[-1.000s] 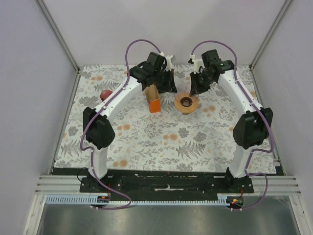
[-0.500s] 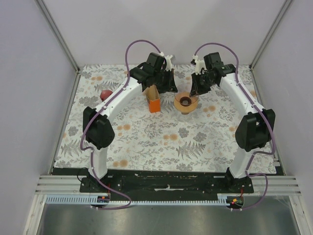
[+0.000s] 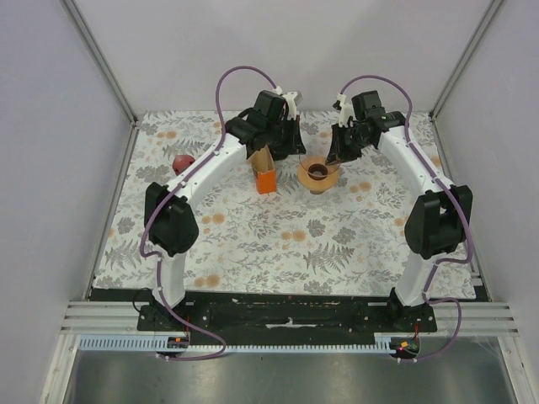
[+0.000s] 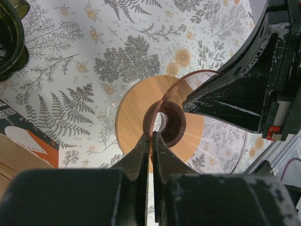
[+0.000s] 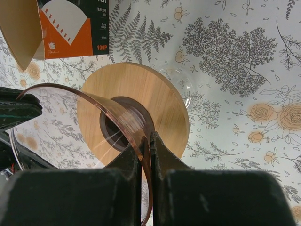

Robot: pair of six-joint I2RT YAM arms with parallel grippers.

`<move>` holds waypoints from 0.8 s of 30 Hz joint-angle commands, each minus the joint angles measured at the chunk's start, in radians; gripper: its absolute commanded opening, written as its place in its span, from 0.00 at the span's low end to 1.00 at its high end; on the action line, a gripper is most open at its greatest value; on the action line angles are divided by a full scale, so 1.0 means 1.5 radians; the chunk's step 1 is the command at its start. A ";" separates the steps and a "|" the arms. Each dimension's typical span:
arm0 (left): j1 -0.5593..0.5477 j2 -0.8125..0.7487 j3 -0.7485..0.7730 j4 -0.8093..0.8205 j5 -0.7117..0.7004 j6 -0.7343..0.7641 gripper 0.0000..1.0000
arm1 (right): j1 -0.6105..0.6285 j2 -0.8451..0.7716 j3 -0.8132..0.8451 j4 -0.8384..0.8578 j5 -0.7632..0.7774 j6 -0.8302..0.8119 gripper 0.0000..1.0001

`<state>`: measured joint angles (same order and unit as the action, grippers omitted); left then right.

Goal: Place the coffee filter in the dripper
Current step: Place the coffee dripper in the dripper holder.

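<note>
Both arms hold the transparent amber cone dripper with its round wooden collar, just right of centre in the overhead view, in the upper part of the frame. The left fingers are pressed nearly together, pinching the thin amber rim. The right fingers pinch the same rim on the opposite side.

We judge that the two opposed pinches are there to steady or re-seat the cone on the floral tabletop. One grip alone could tip so light a piece.

The cone is empty: we see straight down through its dark throat. The tan paper coffee filter still stands in the orange-and-black cardboard filter box, at the upper left of the right wrist view, just beside the dripper.

On the box we read "100P". The smaller print above it is too fine to make out.
</note>
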<state>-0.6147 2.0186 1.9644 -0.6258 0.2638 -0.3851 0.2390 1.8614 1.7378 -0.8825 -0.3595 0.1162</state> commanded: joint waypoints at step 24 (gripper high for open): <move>-0.008 0.044 -0.008 -0.067 0.010 0.141 0.05 | 0.058 0.035 -0.045 -0.028 0.120 -0.026 0.13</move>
<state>-0.6163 1.9842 1.8919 -0.5198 0.2405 -0.2379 0.2768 1.8320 1.7035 -0.8276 -0.2554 0.1890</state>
